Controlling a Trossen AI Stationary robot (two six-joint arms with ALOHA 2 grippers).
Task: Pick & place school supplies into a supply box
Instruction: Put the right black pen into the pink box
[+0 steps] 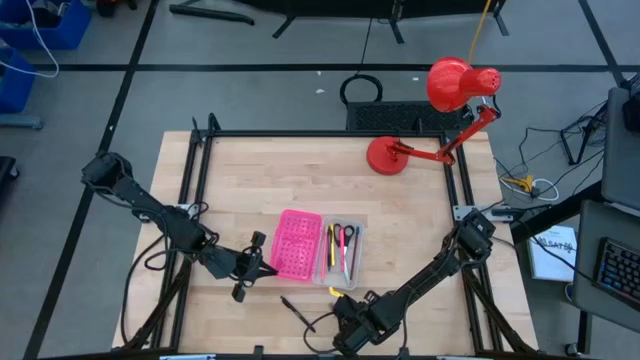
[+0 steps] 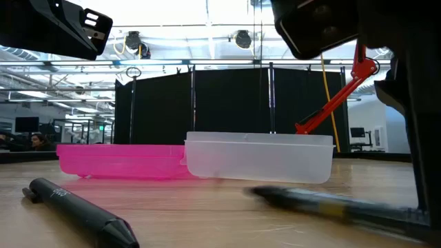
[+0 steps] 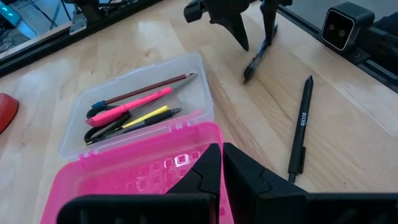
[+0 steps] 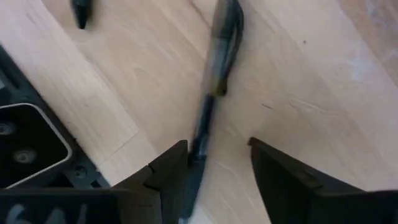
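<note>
We see a light wooden counter edged by a black metal frame, standing on a grey floor crossed by dark lines. A red desk lamp sits at its far corner. Black curtain panels stand beyond, under bright ceiling lights.

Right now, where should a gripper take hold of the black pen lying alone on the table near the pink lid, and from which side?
Probably at the middle of its barrel, from straight above. The black pen lies flat on bare wood, clear of the supply box and of the other pen under the right gripper. Its barrel is thin and straight, so fingers should close across it, not along it.
</note>
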